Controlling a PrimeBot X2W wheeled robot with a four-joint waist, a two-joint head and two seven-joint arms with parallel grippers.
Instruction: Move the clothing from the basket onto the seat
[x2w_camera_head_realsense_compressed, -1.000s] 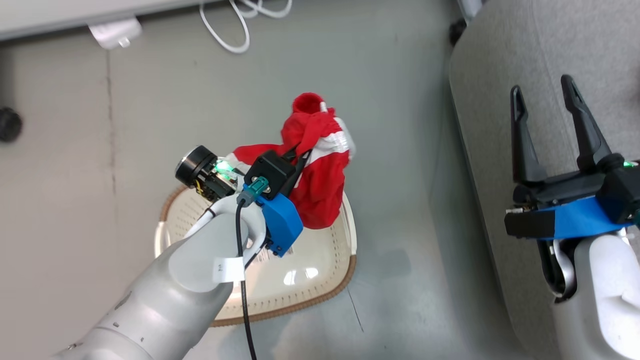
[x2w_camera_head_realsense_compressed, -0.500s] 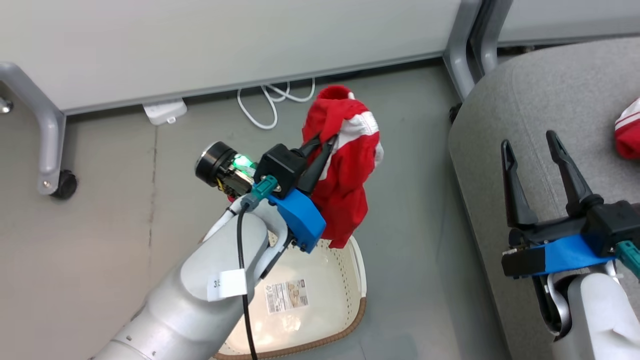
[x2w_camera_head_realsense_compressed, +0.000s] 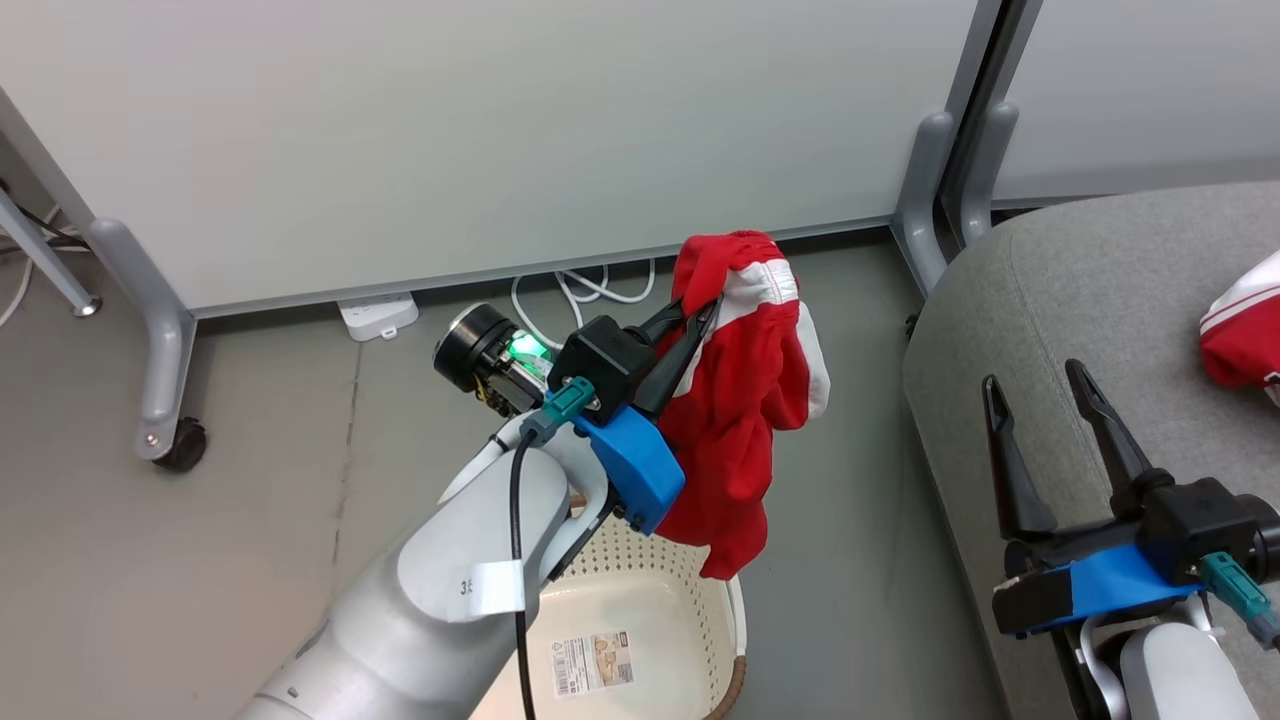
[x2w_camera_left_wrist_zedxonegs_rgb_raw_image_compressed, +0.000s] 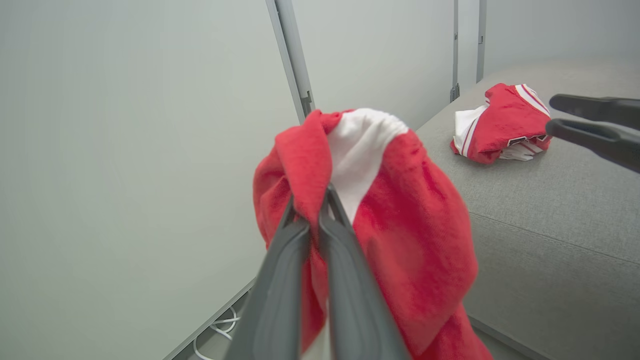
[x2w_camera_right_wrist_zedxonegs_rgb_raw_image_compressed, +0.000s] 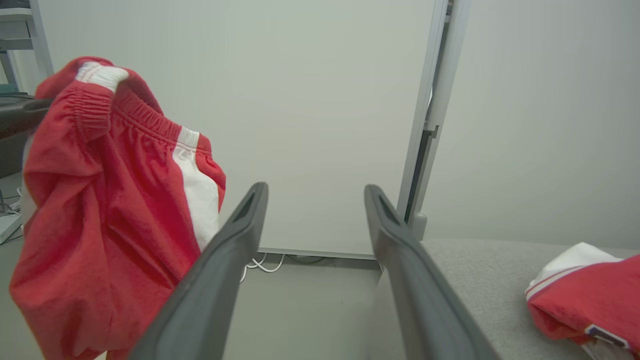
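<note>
Shorts (x2w_camera_head_realsense_compressed: 745, 400) of soft, light-looking red fabric with white trim hang limp above the cream perforated basket (x2w_camera_head_realsense_compressed: 735, 610), pinched near the waistband by the left gripper (x2w_camera_head_realsense_compressed: 698, 308), right gripper (x2w_camera_head_realsense_compressed: 1032, 373) spread by the grey upholstered seat (x2w_camera_head_realsense_compressed: 1090, 290)

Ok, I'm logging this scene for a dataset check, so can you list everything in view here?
held garment: one, red with white trim, hanging in the air.
second garment: one, red and white, lying on the seat.
basket: one, cream with brown rim, on the floor.
seat: one, grey, at the robot's right.
partition panels: two, pale with grey legs, behind.
power strip: one, white, on the floor by the panels.
cables: count unclear, white, beside the power strip.
left gripper: one, dark, shut on the held garment.
right gripper: one, dark, open, by the seat's edge.
</note>
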